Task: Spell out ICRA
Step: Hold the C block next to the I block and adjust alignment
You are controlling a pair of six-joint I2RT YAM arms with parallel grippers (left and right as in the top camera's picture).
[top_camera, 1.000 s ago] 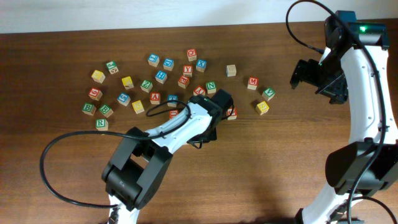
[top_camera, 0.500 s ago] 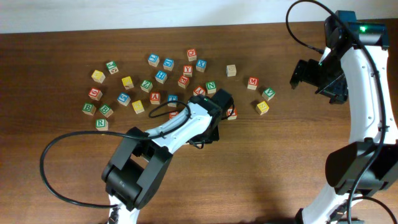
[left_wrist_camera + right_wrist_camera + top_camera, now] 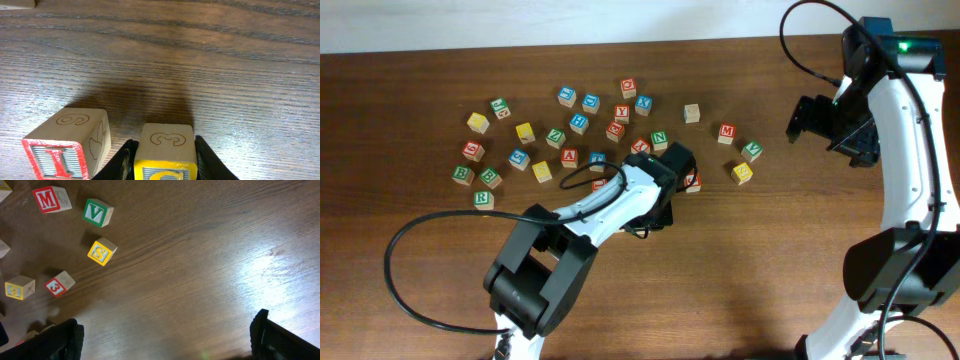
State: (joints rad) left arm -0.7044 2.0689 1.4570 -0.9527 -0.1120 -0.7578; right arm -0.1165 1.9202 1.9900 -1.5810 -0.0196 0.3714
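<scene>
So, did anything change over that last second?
Nothing visibly moved. The left gripper stays low with C between its fingers, beside I. The right gripper stays wide open, off to the side. The other cubes lie as before.

Bare table [image 3: 750,290] wide open along the near side, clear wood ahead of the "C" cube [image 3: 165,145] clamped in the left gripper [image 3: 165,165], "I" cube [image 3: 65,147] just beside it with only a narrow gap, crowded letter cubes [image 3: 570,130] beyond, "M" cube [image 3: 50,199], "V" cube [image 3: 97,211] and "S" cube [image 3: 102,251] loosely spaced, bare wood under the wide-spread right gripper [image 3: 167,322].
</scene>
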